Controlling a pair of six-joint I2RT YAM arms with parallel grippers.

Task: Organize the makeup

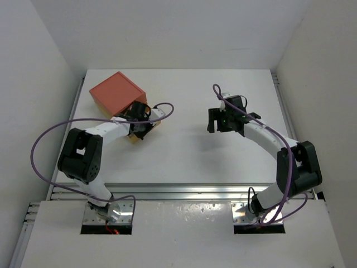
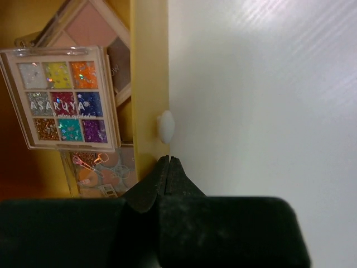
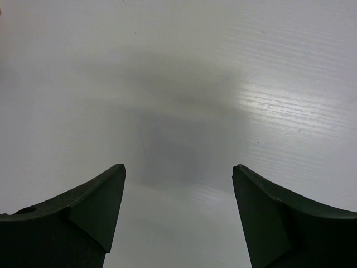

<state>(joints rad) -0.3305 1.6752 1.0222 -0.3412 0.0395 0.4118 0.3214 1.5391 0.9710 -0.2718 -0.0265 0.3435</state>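
Three eyeshadow palettes lie inside the box in the left wrist view: a multicoloured glitter one [image 2: 64, 97] on top, a pinkish-brown one [image 2: 92, 28] behind it, and a third [image 2: 103, 167] partly under it. My left gripper [image 2: 168, 159] is shut with nothing between its jaws. Its tips sit at the box's yellow wall [image 2: 149, 84], just below a small white knob [image 2: 165, 125]. In the top view it [image 1: 139, 125] is at the box's near right corner. My right gripper [image 3: 178, 170] is open and empty above bare table, also in the top view [image 1: 220, 124]. No brushes or pencils show.
The orange lid of the box [image 1: 117, 92] stands at the back left of the white table [image 1: 184, 156]. Purple cables loop off both arms. White walls close in the table on three sides.
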